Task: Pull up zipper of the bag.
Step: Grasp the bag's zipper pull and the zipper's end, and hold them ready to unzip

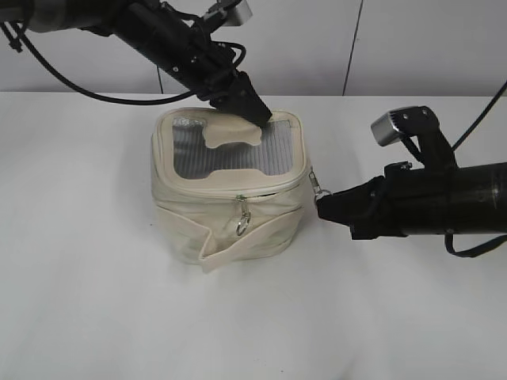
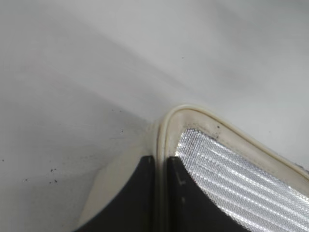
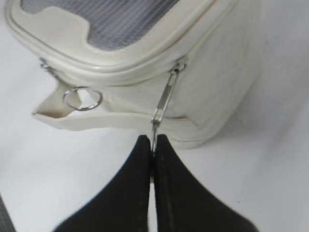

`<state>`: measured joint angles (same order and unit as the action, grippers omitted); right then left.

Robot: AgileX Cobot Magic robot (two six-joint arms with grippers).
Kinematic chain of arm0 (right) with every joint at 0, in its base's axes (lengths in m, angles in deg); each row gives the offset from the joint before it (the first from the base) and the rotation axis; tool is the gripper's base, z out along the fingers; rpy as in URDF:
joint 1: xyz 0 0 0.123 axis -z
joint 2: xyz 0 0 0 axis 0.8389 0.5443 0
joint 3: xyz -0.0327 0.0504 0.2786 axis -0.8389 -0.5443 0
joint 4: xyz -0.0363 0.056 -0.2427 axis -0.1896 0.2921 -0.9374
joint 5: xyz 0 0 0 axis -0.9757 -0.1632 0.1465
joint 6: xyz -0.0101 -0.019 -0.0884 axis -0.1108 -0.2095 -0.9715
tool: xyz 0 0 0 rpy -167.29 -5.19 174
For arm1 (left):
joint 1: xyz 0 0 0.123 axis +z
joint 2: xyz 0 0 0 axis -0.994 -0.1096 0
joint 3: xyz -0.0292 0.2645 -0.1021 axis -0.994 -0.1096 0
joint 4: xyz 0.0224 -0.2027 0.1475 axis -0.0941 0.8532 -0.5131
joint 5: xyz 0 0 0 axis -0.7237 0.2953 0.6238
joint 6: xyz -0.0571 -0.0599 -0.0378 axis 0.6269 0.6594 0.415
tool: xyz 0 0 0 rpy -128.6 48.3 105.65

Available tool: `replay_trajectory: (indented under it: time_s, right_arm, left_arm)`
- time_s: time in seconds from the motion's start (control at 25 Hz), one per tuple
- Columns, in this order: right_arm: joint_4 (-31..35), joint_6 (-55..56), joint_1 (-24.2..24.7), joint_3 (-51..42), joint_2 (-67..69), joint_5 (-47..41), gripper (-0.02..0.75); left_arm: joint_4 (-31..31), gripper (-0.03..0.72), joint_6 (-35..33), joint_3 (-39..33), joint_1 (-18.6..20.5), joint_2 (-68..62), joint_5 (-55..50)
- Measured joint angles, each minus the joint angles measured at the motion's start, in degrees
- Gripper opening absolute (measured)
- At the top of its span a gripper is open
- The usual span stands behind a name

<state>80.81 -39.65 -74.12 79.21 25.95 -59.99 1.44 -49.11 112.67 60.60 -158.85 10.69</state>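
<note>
Two tools at one bag (image 1: 230, 190) on the white bench (image 1: 95, 301), right tool (image 3: 153, 145) pinched shut on a silver zipper pull (image 3: 164, 99), left tool (image 2: 161, 169) beyond, clamped on the lid's far rim, contents hidden

Right gripper (image 3: 153, 145) at bottom centre, black fingertips (image 3: 140, 150) pressed together on the end of a silver zipper pull (image 3: 163, 104). Pull stretched taut from the zipper (image 3: 145, 67) at the lid's corner down to the jaws. Cream bag (image 3: 212, 92) on a white table (image 3: 270, 183), grey mesh top (image 3: 111, 19) above. Round key-ring loop (image 3: 82, 98) hanging left, against the strap band (image 3: 96, 121).
</note>
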Motion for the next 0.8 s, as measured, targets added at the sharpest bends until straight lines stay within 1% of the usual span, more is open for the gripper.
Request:
replay_trajectory:
  time_s: [0.08,0.2,0.36,0.52,0.6,0.68,0.8]
  right_arm:
    - [0.29,0.53,-0.2,-1.6,-1.39,-1.97,0.009]
    - [0.38,2.02,-2.77,-2.37,-1.96,-3.67,0.009]
    - [1.49,2.49,-10.49,-0.43,-1.96,-1.8,0.009]
    - [1.51,3.0,-18.61,6.24,0.01,4.09,0.011]
    - [1.41,4.05,-21.56,9.95,2.46,6.03,0.013]
    - [1.18,5.8,-23.25,12.1,4.8,7.0,0.013]
    - [0.71,10.42,-23.51,12.59,5.59,8.38,0.024]
  left_arm:
    - [-0.18,0.042,1.27,0.0,-0.12,0.0,0.47]
    - [-0.18,0.042,3.42,0.0,-0.11,0.0,0.97]
    - [-0.25,0.041,5.41,0.0,-0.11,0.0,1.09]
    - [-0.79,0.041,5.95,0.0,-0.49,0.05,1.6]
    - [-1.37,0.041,5.95,0.0,-0.81,0.22,1.68]
    - [-1.92,0.041,6.18,0.0,-0.98,0.41,1.55]
    - [-2.07,0.045,6.54,0.0,-1.1,0.47,1.49]
